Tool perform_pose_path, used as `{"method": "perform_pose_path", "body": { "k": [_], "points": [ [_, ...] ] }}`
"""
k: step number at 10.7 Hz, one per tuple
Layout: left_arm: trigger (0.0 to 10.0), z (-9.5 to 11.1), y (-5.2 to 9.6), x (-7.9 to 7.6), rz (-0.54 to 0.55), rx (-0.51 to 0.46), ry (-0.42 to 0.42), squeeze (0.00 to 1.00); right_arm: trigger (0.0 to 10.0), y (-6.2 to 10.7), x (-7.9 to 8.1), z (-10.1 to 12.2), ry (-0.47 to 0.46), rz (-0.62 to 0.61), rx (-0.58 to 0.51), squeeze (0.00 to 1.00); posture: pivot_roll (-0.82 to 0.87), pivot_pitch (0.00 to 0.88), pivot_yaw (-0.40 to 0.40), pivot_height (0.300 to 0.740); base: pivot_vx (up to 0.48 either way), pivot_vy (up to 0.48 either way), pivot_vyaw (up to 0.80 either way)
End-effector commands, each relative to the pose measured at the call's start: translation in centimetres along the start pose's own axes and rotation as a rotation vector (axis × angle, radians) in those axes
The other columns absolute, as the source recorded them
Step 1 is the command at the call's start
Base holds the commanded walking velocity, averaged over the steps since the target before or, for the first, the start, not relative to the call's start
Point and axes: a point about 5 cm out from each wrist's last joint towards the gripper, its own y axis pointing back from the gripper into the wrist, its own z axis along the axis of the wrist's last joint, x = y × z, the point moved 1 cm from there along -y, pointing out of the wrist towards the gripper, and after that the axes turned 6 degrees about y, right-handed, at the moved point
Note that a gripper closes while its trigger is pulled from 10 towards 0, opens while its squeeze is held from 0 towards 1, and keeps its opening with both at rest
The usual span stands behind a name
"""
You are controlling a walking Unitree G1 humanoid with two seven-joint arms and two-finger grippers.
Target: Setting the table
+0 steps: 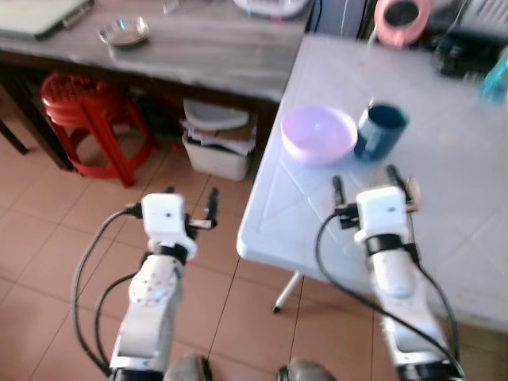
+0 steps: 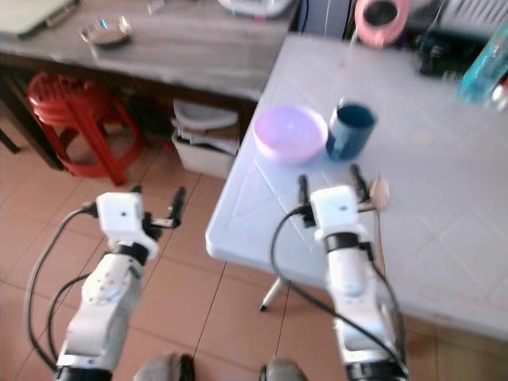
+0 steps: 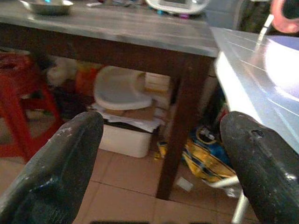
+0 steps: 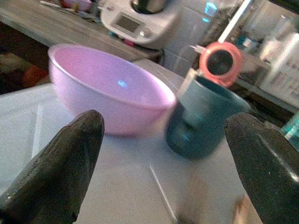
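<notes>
A lilac bowl (image 1: 319, 133) and a dark teal mug (image 1: 379, 131) stand side by side near the left edge of the white table (image 1: 460, 175). My right gripper (image 1: 365, 176) hovers over the table just in front of them, open, with nothing between its fingers. Through the right wrist view the bowl (image 4: 107, 88) and mug (image 4: 205, 121) sit just past the fingertips (image 4: 60, 163). A pale spoon-like thing (image 2: 379, 193) lies on the table by the right gripper's outer finger. My left gripper (image 1: 190, 198) is open over the tiled floor, left of the table.
A dark wooden table (image 1: 198, 55) at the back left carries a steel bowl (image 1: 123, 32). Under it stand a red stool (image 1: 87, 111) and a white bin (image 1: 214, 139). A pink round object (image 1: 401, 20) and a blue bottle (image 2: 484, 67) sit at the white table's far side.
</notes>
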Motion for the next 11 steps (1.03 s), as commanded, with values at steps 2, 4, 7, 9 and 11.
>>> {"method": "perform_pose_path", "body": {
  "k": [2, 4, 7, 9, 11],
  "points": [
    [10.0, -0.4, 0.4, 0.8, 0.033, 0.025, -0.039, 0.00, 10.0, -0.7, 0.5, 1.0, -0.006, 0.048, -0.010, 0.00, -0.07, 0.165, -0.020, 0.740, 0.000, 0.000, 0.00],
    [10.0, -0.6, 0.7, 1.3, 0.018, 0.045, -0.083, 0.00, 10.0, -1.1, 1.1, 0.9, -0.010, 0.165, 0.012, 0.00, -0.07, 0.173, -0.020, 0.740, 0.000, 0.000, 0.00],
    [10.0, -0.7, 1.4, 1.7, 0.028, 0.068, -0.092, 0.00, 10.0, -4.5, -0.1, 2.3, 0.050, 0.333, -0.003, 1.00, -0.05, 0.204, -0.019, 0.740, 0.000, 0.000, 0.00],
    [10.0, -1.2, 1.7, 1.5, 0.027, 0.106, -0.070, 0.00, 10.0, -6.1, 0.2, 2.8, 0.134, 0.505, 0.016, 1.00, -0.05, 0.228, -0.013, 0.740, 0.000, 0.000, 0.00],
    [10.0, -1.2, 2.0, 1.6, 0.028, 0.125, -0.061, 0.00, 10.0, -7.0, 0.6, 2.8, 0.170, 0.606, 0.044, 0.93, -0.05, 0.251, -0.007, 0.740, 0.000, 0.000, 0.00]
  ]
}}
